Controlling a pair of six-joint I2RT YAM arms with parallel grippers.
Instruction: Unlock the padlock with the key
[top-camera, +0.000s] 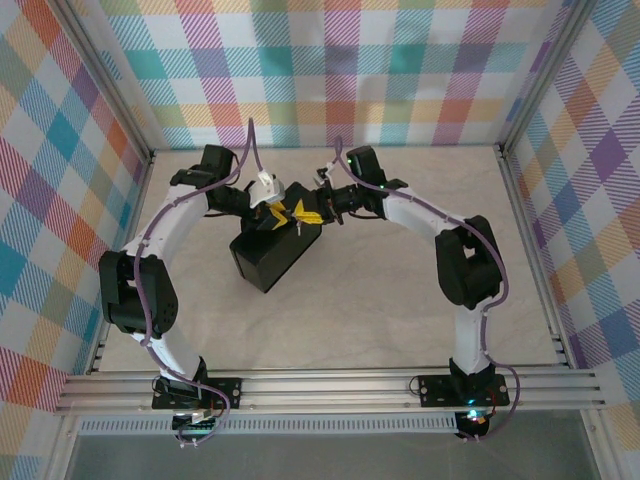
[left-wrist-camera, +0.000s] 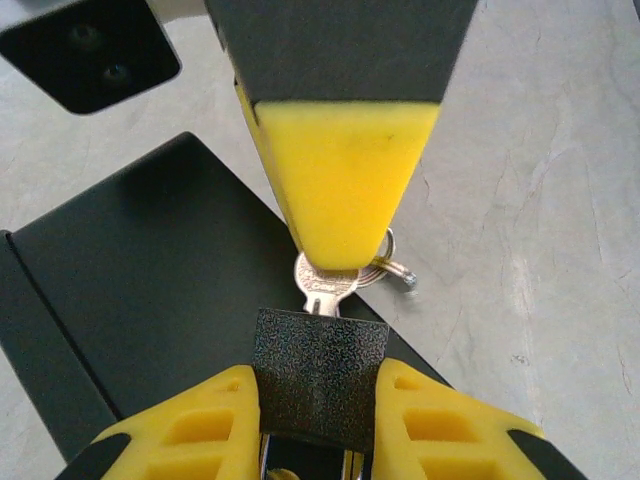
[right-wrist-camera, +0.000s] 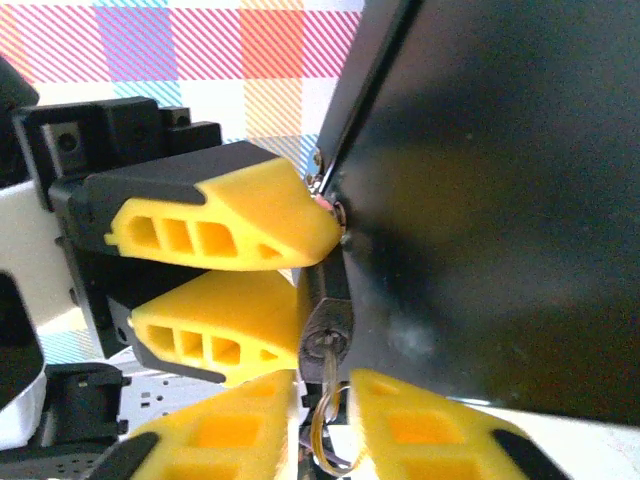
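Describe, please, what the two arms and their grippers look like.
Both the left arm and right arm have curved white links between chunky black joints, with a thin purple cable running along each. The left gripper and right gripper have black bodies and wedge-shaped yellow fingers with moulded recesses. Small green lights glow on the right arm.

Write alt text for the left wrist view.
The left hand clamps a small black padlock between its yellow fingers, a silvery key pushed into its end. The right hand points down from the top, its yellow tip covering part of the key's head; a black box and pale table lie beneath.
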